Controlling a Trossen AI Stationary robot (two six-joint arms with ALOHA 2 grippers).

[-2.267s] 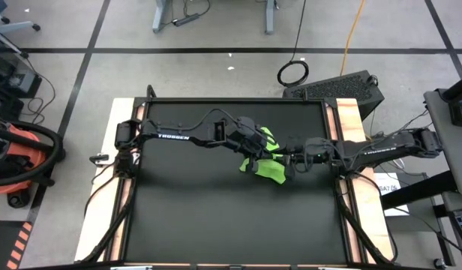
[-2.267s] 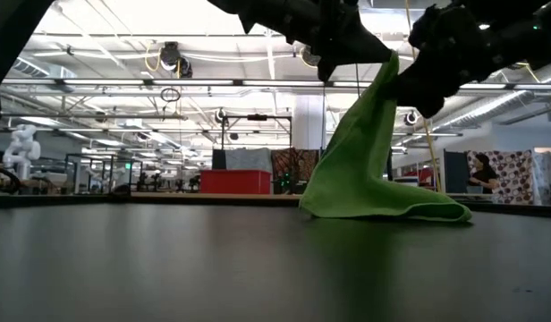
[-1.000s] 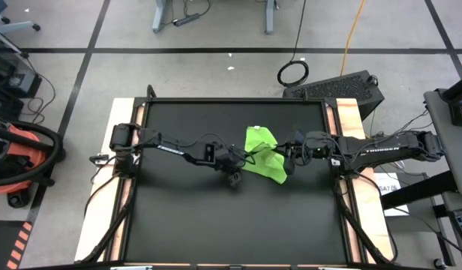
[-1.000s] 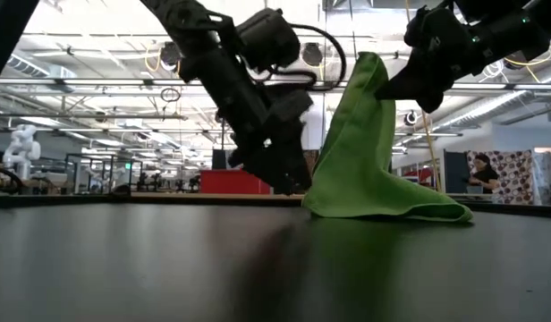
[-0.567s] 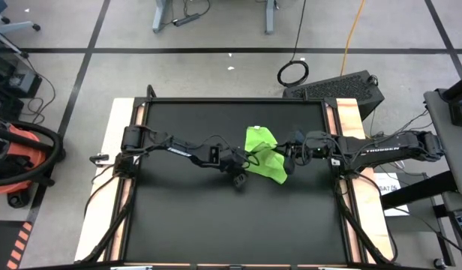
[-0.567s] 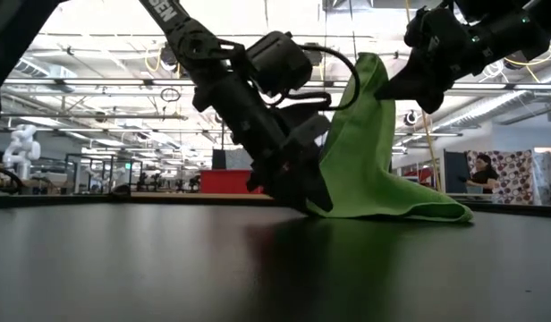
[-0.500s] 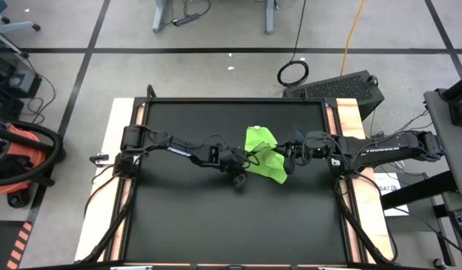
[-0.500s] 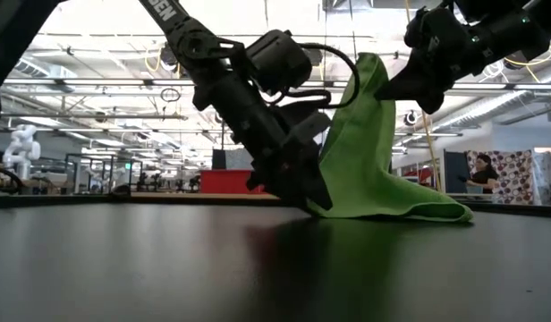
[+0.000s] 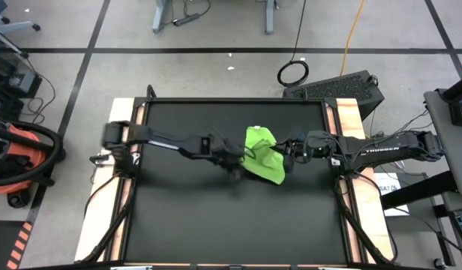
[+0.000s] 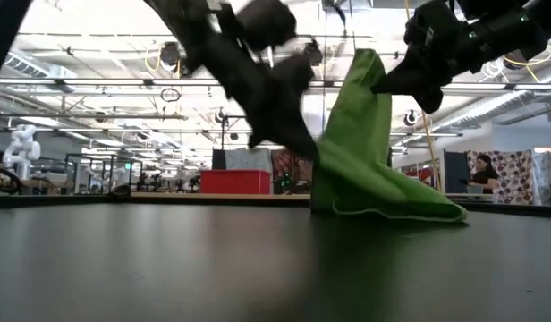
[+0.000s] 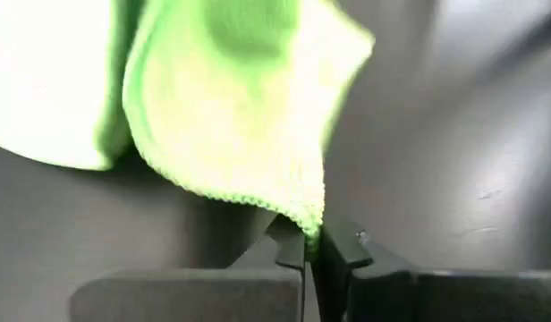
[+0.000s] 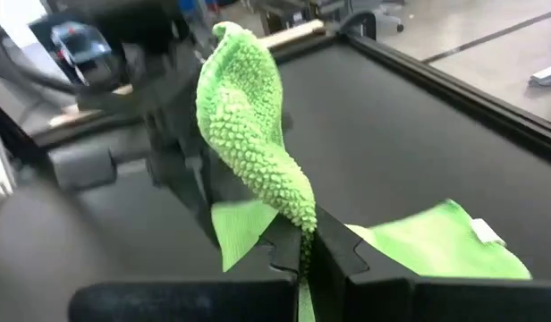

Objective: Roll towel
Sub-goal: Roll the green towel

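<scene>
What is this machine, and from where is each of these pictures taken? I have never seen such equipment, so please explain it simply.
It is a robot with two dark jointed arms at a table, each ending in a two-finger gripper. One picture looks straight down from above, one looks level across the black table mat, and two come from cameras on the wrists. On the mat is a small bright lime-green soft towel. The right gripper is shut on one part of the towel and holds it raised, while the rest lies on the mat. The left gripper is shut on another edge, low near the mat. The room behind is a large workshop.
</scene>
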